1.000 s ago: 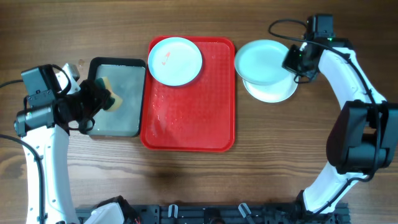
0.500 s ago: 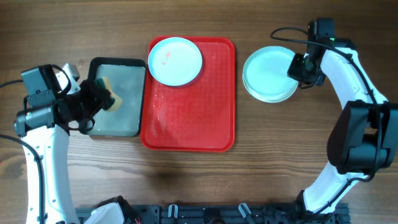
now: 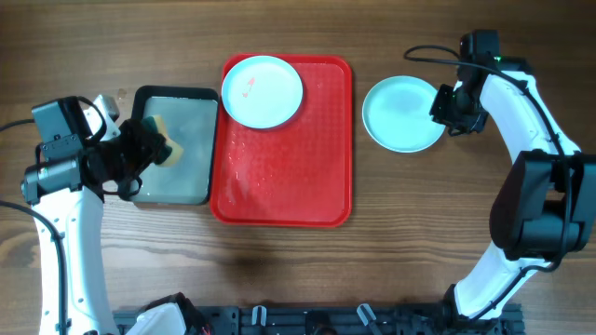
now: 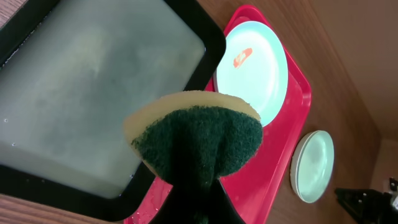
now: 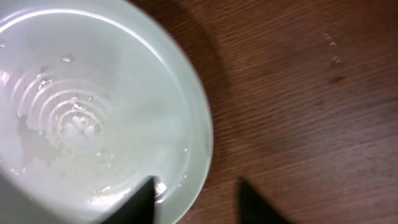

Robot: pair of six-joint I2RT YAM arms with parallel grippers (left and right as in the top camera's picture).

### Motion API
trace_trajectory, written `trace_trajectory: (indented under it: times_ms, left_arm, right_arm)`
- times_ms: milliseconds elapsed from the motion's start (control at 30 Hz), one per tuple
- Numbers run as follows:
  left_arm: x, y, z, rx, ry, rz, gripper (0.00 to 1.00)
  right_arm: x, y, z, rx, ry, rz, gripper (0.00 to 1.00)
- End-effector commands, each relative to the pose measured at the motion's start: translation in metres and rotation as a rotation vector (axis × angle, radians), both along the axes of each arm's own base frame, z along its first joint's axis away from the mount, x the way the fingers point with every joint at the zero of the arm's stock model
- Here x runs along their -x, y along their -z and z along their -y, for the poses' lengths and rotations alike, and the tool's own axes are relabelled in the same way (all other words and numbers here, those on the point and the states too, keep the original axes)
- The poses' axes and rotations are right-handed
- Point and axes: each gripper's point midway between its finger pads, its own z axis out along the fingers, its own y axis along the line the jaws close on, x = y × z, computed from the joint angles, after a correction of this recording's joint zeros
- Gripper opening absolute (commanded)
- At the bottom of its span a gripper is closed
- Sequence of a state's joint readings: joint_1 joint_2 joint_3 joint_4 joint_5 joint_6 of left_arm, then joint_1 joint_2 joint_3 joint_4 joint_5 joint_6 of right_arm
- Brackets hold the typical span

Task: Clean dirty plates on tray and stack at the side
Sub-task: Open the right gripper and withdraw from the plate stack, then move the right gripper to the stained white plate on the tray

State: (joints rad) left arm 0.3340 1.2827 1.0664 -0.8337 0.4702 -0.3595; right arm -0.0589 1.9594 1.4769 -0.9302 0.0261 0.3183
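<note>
The right jaws stand parted astride the rim of the light teal round plate [image 3: 400,113]; best back away without dragging it. The left jaws clamp a yellow-green sponge [image 4: 199,140].

Filled from edge to edge in the overhead view by a brown wooden tabletop [image 3: 279,279], with grain running left to right and darker streaks along the boards. Lit softly and evenly from above, with short, blurred shadows. Marked by a faint dark blotch [image 3: 244,265] near the front edge, left of centre. Bordered along the front edge by a black rail [image 3: 307,321] with small clamps. Seen close in the right wrist view as redder, finer-grained wood, dotted with pale specks [image 5: 329,40] and one small dark spot [image 5: 337,79].
</note>
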Motion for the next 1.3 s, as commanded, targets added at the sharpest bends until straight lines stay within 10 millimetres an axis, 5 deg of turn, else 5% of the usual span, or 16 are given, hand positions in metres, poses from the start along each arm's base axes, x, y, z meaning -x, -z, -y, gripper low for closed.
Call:
trace_trajectory:
  times_ms: [0,167,200,267,300,533,800,1267]
  left_arm:
    - [-0.003,-0.01,0.001,-0.004,0.017,0.037,0.04]
    - [-0.003,-0.01,0.001,-0.004,0.017,0.037,0.04]
    - [-0.003,-0.01,0.001,-0.004,0.017,0.037,0.04]
    - [-0.003,-0.01,0.001,-0.004,0.017,0.037,0.04]
    - [-0.003,-0.01,0.001,-0.004,0.017,0.037,0.04]
    - [-0.003,-0.01,0.001,-0.004,0.017,0.037,0.04]
    - [-0.003,-0.01,0.001,-0.004,0.017,0.037,0.04]
    - [-0.002,-0.009,0.001,-0.003,0.017,0.034,0.04]
  right_arm:
    - [-0.004,-0.009,-0.013,-0.071,-0.059,0.032,0.61]
    - [0.003,-0.012,-0.045,-0.245,-0.125,0.016,0.57]
    - [0.006,-0.013,-0.053,-0.284,-0.142,0.009,0.46]
    - [0.013,-0.014,-0.062,-0.325,-0.169,-0.014,0.08]
    - [0.019,-0.013,-0.063,-0.328,-0.166,-0.038,0.04]
    - [0.058,-0.009,-0.085,-0.342,-0.189,-0.194,0.04]
    - [0.106,0.023,-0.129,-0.329,-0.31,-0.329,0.04]
    - [0.138,0.046,-0.17,-0.302,-0.405,-0.375,0.04]
